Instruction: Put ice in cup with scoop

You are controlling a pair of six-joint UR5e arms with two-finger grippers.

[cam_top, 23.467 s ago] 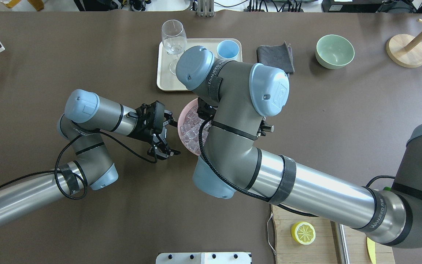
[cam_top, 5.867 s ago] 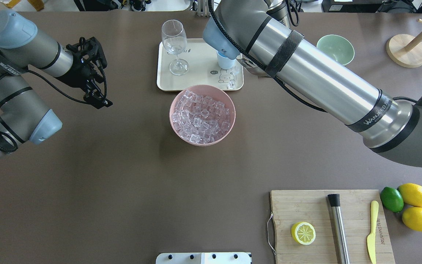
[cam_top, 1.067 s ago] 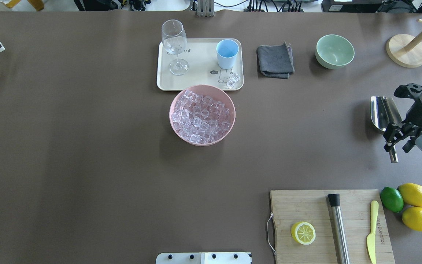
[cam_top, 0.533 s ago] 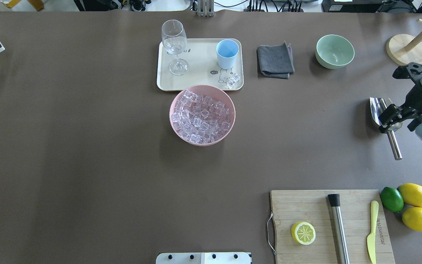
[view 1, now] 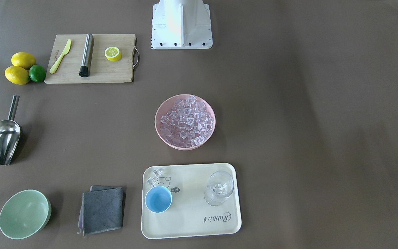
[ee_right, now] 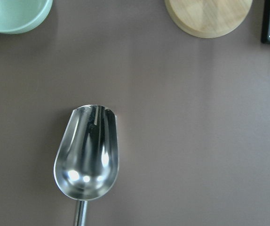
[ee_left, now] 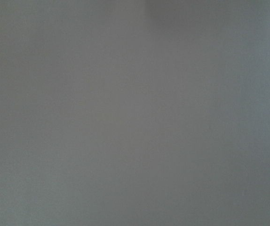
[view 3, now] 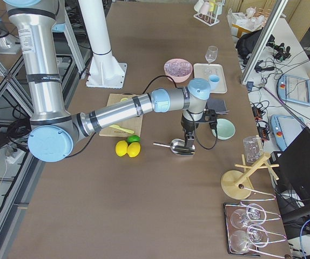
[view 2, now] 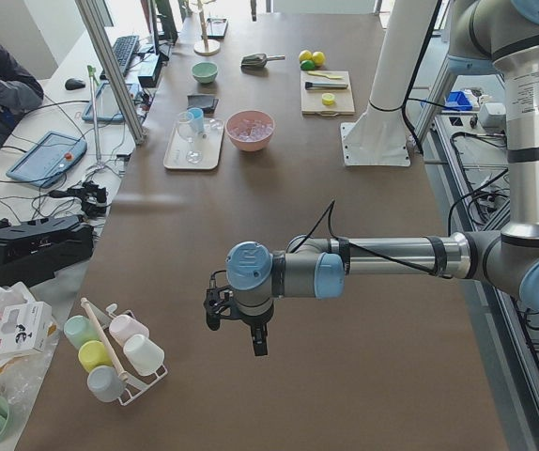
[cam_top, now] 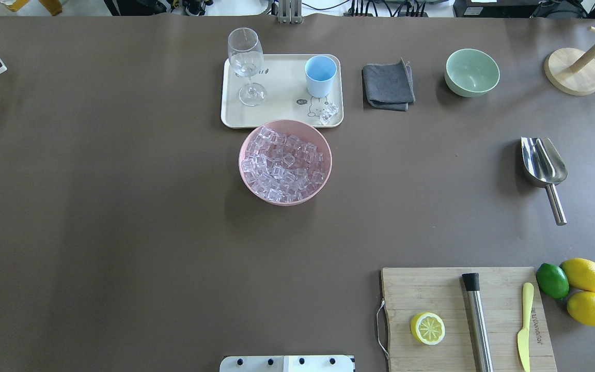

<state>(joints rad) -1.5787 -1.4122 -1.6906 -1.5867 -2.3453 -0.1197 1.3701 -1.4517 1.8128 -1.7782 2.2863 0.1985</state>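
Note:
The steel scoop (cam_top: 543, 163) lies free on the table at the right, trough toward the far side; it also shows in the front view (view 1: 3, 138) and in the right wrist view (ee_right: 87, 153). The ice (cam_top: 284, 163) fills a pink bowl (cam_top: 246, 178) at mid-table, and a few loose cubes (cam_top: 328, 113) lie on the tray. The light-blue cup (cam_top: 321, 75) stands upright on the tray (cam_top: 277, 113). My right gripper (view 3: 189, 143) hangs just above the scoop, seen only from the side; it is open. My left gripper (view 2: 236, 331) hangs far off at the table's left end; it is open too.
A stemmed glass (cam_top: 246, 62) stands on the tray. A grey cloth (cam_top: 388, 85) and a pale green bowl (cam_top: 472, 72) lie right of it. A wooden stand (cam_top: 574, 70) is at the far right. A cutting board (cam_top: 432, 294) with half a lemon, a steel cylinder and a knife is near right.
My right gripper, which was at the scoop's handle, has pulled away to the right and out of the overhead view. The scoop lies alone on the table.

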